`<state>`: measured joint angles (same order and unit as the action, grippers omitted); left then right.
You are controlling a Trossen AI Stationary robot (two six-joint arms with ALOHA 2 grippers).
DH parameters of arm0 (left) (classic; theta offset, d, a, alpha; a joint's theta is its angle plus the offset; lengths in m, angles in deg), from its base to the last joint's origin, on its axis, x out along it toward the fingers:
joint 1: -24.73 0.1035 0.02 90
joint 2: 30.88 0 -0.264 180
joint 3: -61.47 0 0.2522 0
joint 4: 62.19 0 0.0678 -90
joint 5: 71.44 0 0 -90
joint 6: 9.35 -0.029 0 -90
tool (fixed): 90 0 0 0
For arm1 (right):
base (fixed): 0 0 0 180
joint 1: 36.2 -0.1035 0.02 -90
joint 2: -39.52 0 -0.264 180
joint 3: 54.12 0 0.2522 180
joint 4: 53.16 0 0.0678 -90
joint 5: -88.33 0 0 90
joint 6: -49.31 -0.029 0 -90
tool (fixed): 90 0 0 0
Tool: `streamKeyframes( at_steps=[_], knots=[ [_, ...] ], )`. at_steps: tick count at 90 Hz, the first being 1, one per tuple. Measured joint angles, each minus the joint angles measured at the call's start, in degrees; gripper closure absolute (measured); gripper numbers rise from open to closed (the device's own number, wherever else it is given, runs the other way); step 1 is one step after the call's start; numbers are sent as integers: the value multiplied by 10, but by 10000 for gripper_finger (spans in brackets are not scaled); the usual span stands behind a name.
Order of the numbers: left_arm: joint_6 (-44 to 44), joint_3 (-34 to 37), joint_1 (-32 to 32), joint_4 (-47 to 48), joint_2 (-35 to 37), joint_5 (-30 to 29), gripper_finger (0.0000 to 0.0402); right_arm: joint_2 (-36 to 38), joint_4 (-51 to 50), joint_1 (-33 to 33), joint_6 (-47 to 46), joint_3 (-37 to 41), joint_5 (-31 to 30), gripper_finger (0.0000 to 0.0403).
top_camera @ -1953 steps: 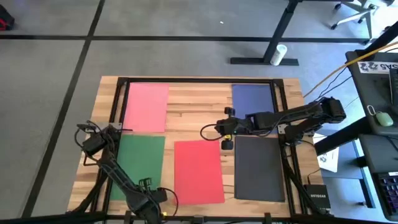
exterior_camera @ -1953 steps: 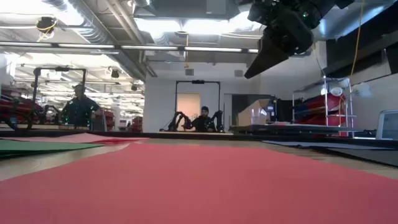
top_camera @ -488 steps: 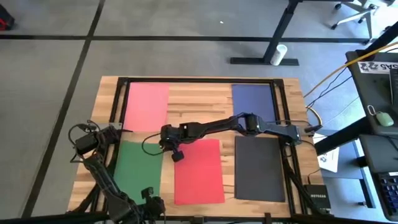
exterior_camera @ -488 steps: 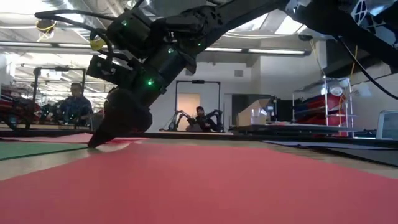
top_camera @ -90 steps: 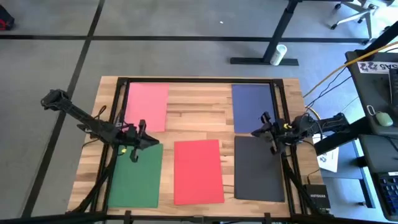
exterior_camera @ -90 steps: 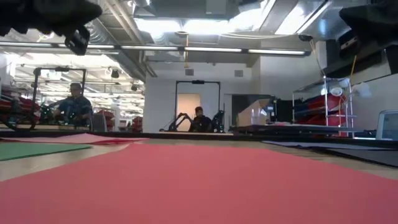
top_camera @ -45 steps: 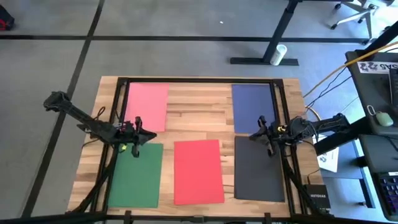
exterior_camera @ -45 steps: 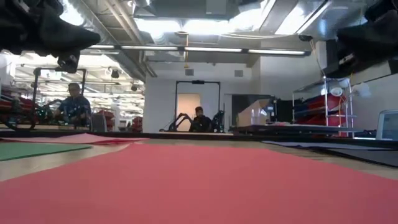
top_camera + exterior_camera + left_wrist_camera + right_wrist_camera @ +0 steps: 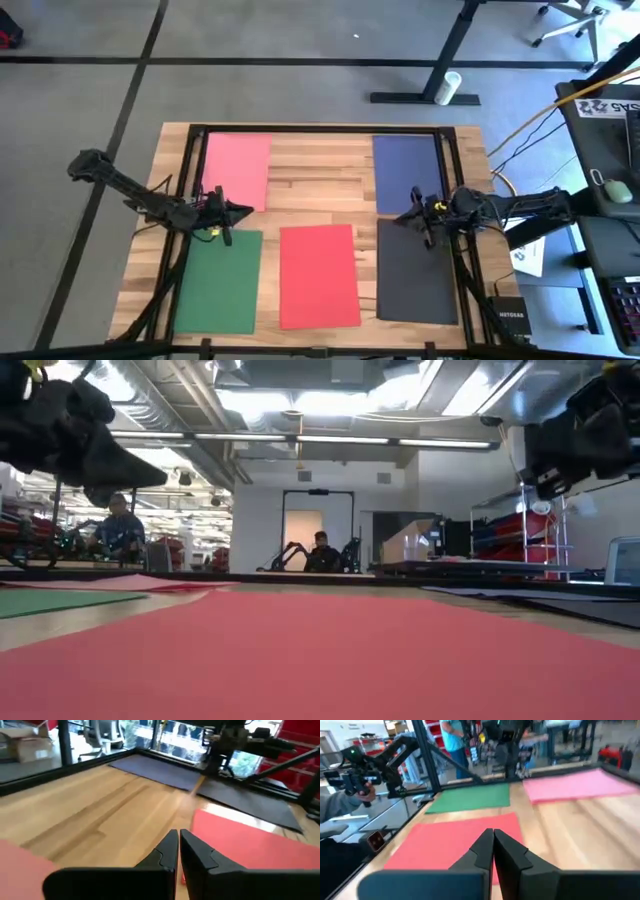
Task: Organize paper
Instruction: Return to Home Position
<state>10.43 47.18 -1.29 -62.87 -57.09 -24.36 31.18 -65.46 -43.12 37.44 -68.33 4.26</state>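
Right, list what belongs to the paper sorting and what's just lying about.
Job: pink paper, navy blue paper, green paper, red paper, dark grey paper; left pincer and right pincer, both shut, empty.
Lying about: white tube, green mouse, white printed sheet.

Soft, even light falls from above on the bench [image 9: 320, 170], and the shadows on it are pale. From bench height, the long ceiling lamps [image 9: 300, 438] shine very bright. The left arm [image 9: 70, 430] and right arm [image 9: 590, 425] look like black shapes against them. The red paper [image 9: 320, 660] is lit flat and even. Past the bench's right edge, the windows [image 9: 180, 737] glow white.
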Motion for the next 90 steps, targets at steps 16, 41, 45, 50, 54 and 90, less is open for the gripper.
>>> streamKeyframes(
  at_steps=[16, 41, 45, 50, 54, 90],
  knots=[
    [-54, 0, 44, -62, 0, 168, 402, -20, 7, -2, 3, 0, 33, 403],
    [-107, 0, 154, -113, 2, 360, 402, -20, 10, -2, 3, 0, 57, 403],
    [-104, 0, 164, -105, 7, 372, 402, -20, 10, -2, 3, 0, 57, 403],
    [-101, 0, 171, -99, 17, 382, 402, -18, 11, -2, 1, 0, 57, 403],
    [-100, 0, 172, -99, 28, 384, 402, -16, 10, -2, -7, 0, 57, 403],
    [-128, 0, 151, 83, 247, 363, 402, 49, -92, -2, -14, -32, 18, 403]
  ],
)
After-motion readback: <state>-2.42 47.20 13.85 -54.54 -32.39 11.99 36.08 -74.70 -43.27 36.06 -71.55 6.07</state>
